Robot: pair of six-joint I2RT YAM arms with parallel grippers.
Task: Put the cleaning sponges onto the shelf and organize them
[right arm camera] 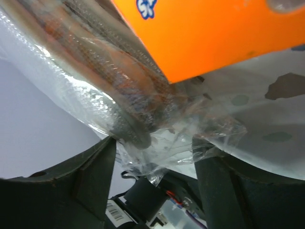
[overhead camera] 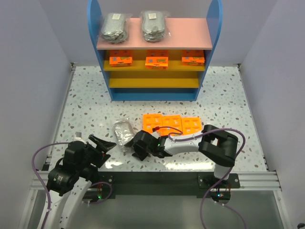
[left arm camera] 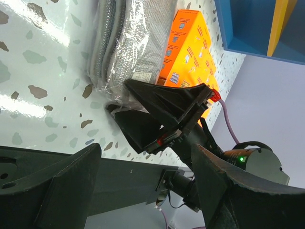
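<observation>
Two black robot arms are bolted at the near edge of a white speckled worktop (overhead camera: pixel 228 105), seen from above. The left arm (overhead camera: pixel 71 164) is folded low at the near left, its jaws apart and holding nothing. The right arm (overhead camera: pixel 219 145) reaches leftward across the worktop, ending at a clear bag of grey scrub pads (overhead camera: pixel 125 131). Just right of that bag lie three orange packets (overhead camera: pixel 171 123), overlapping in a row. At the far side stands the shelf (overhead camera: pixel 94 28). Two more bags of pads (overhead camera: pixel 114 26) lie side by side on its pink top board. Three more orange packets (overhead camera: pixel 157 61) sit spaced along the upper yellow board.

Left wrist view: the left arm's two dark fingers (left arm camera: pixel 57 181) stand wide apart at the bottom, with nothing between them. Beyond them the right arm's jaws form an open V at the near end of the bag (left arm camera: pixel 128 43). The orange packets (left arm camera: pixel 190 47) lie just beside it.

Right wrist view: the right arm's fingers (right arm camera: pixel 71 181) stand apart, with the bag's (right arm camera: pixel 95 81) crinkled plastic end between them. An orange packet (right arm camera: pixel 214 33) fills the upper right, touching the bag.
</observation>
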